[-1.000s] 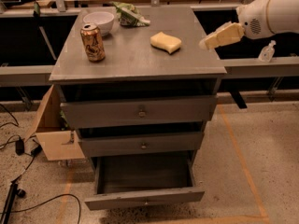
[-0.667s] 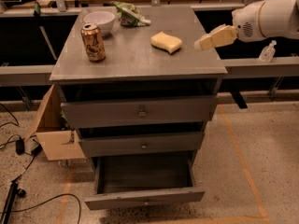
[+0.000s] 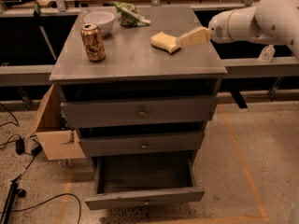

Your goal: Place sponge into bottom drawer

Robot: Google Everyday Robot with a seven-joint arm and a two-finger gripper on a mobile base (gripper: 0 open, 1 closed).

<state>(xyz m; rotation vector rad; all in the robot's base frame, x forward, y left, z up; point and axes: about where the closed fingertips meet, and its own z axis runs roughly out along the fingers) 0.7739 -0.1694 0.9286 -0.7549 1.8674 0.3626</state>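
Note:
The pale yellow sponge lies on the grey cabinet top, right of centre toward the back. My gripper comes in from the right on a white arm and sits above the top, its pale wedge finger tip near the sponge's right end. Whether it touches the sponge I cannot tell. The bottom drawer is pulled out and open, its inside empty.
A tan drink can stands on the left of the top. A white bowl and a green bag sit at the back. A cardboard box and cables lie on the floor at left.
My gripper has moved left across the cabinet top, from near the right edge to near the sponge. The sponge has not moved.

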